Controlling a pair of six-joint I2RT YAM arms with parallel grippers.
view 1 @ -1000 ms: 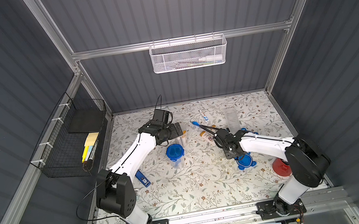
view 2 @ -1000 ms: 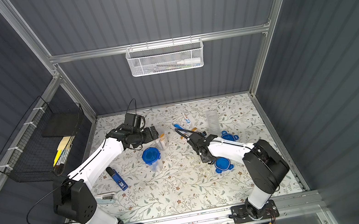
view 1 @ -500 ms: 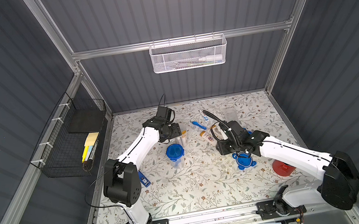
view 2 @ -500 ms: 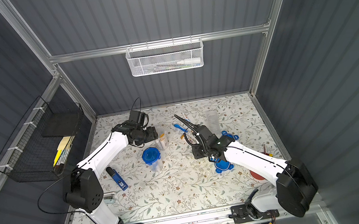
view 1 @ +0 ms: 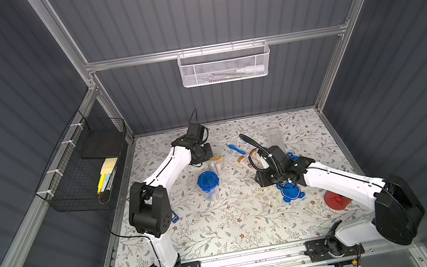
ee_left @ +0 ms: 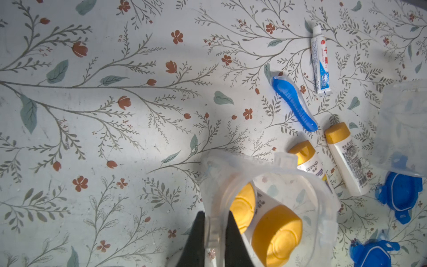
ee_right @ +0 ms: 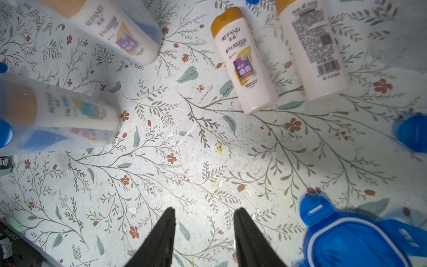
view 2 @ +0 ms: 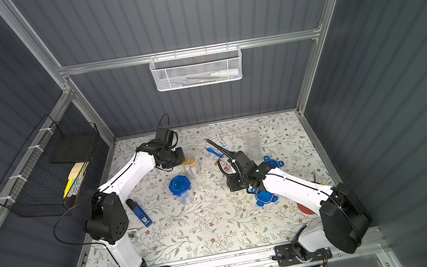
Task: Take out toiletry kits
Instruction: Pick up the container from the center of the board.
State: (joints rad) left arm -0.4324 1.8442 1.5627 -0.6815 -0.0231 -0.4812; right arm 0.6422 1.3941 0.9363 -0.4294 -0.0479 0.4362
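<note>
My left gripper [ee_left: 215,231] is shut on the rim of an open clear jar [ee_left: 261,161] that stands upright in both top views [view 1: 216,164]. Two cream bottles with tan caps [ee_left: 276,233] are inside it. Two more cream bottles [ee_right: 245,62] lie loose on the table beside a blue toothbrush [ee_left: 294,106] and a toothpaste tube [ee_left: 320,62]. My right gripper [ee_right: 204,212] is open over bare table, with nothing between its fingers. It is a short way in front of the loose bottles and next to a blue lid [ee_right: 355,238].
A closed jar with a blue clip lid [view 1: 208,182] holds another kit. An empty clear jar [view 1: 274,138] lies at the back right beside a second blue lid [view 1: 291,155]. A dark-blue gadget [view 2: 139,212] lies front left. A red disc [view 1: 337,199] sits by the right arm.
My left gripper has gone from open to shut on the jar's rim. The right arm has swung its elbow out to the right, and its gripper has shifted slightly to the left.
</note>
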